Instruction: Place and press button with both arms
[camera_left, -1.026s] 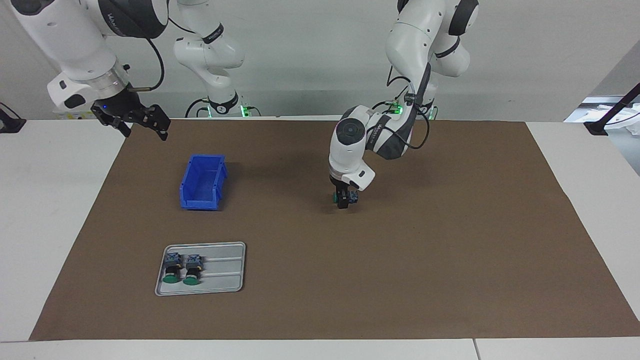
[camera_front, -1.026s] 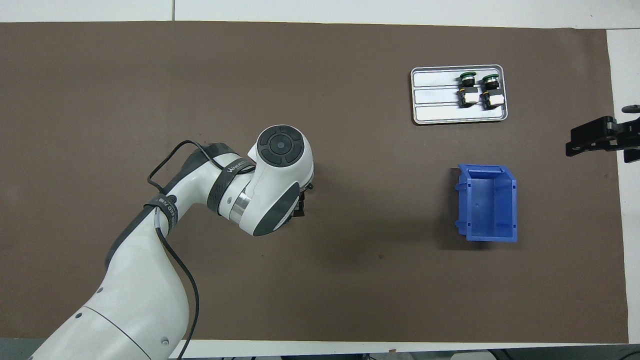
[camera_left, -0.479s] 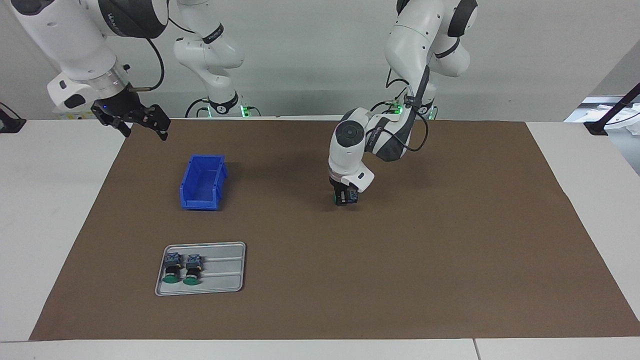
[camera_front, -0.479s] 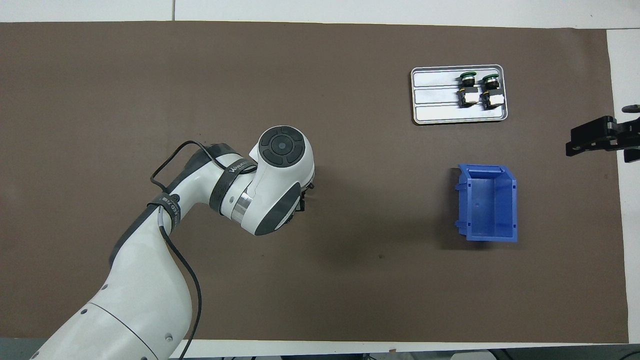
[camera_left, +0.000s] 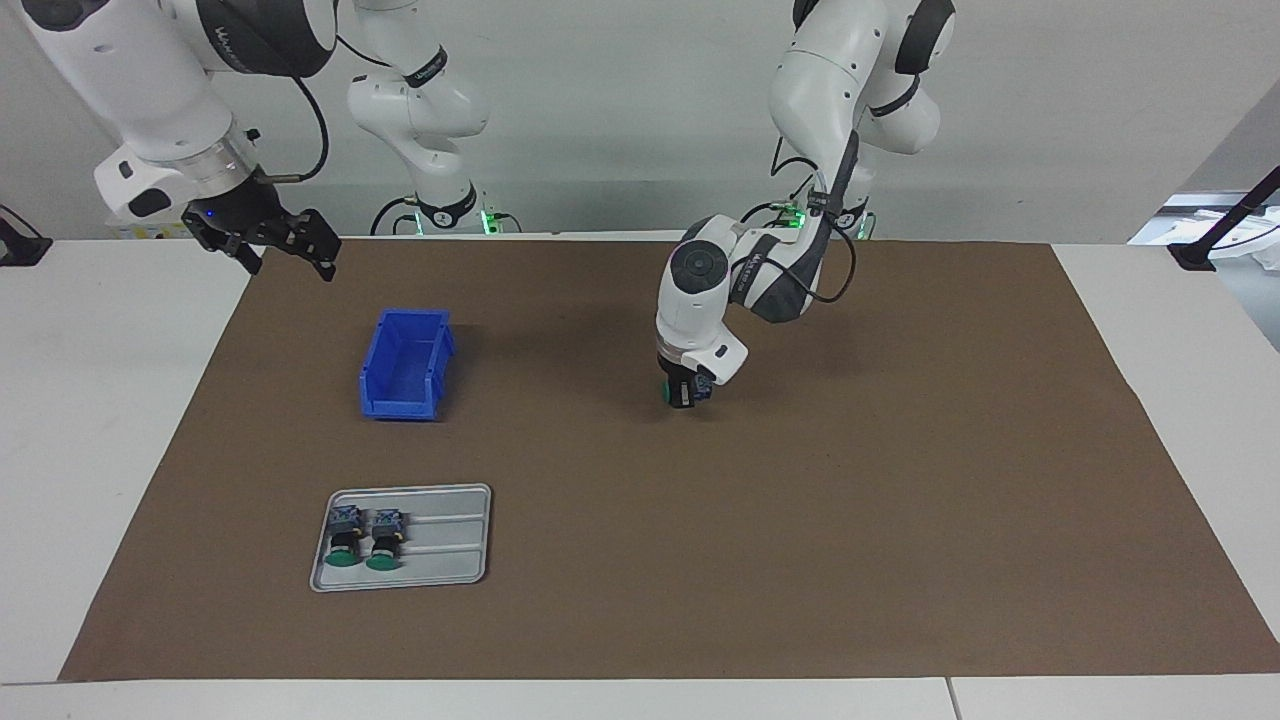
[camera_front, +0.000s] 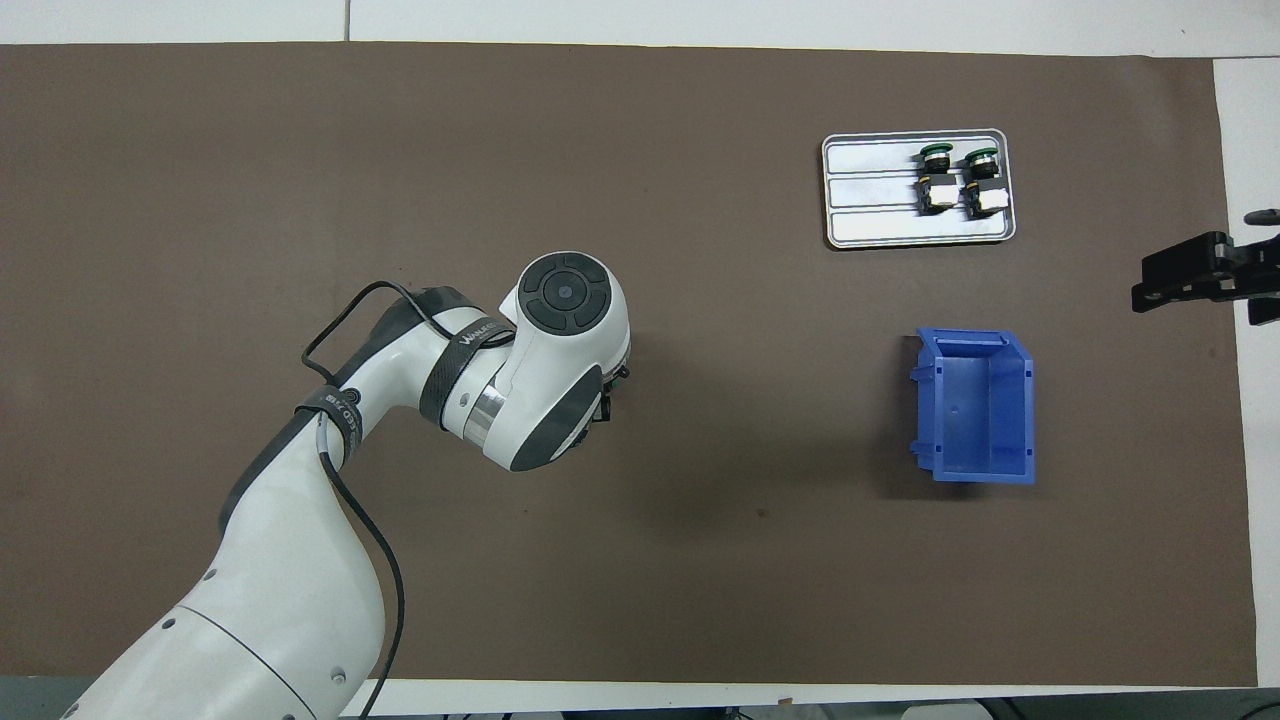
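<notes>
- The blue bin (camera_left: 405, 365) stands open-topped, nothing showing in it, toward the right arm's end of the bench (camera_left: 100, 420).
- The grey ridged tray (camera_left: 445, 540), farther from the robots than the bin, carries two green-capped buttons (camera_left: 364, 537) lying side by side.
- The left pincer (camera_left: 685, 398) points down at the middle of the brown mat (camera_left: 850, 480), closed around the button (camera_left: 668, 392), whose green cap and grey-blue block show at its sides, low over the mat.
- The right pincer (camera_left: 290, 255) waits with fingers spread wide, raised over the mat's edge near the bin, gripping nothing.
- Nothing lies between the bin and the held button.
</notes>
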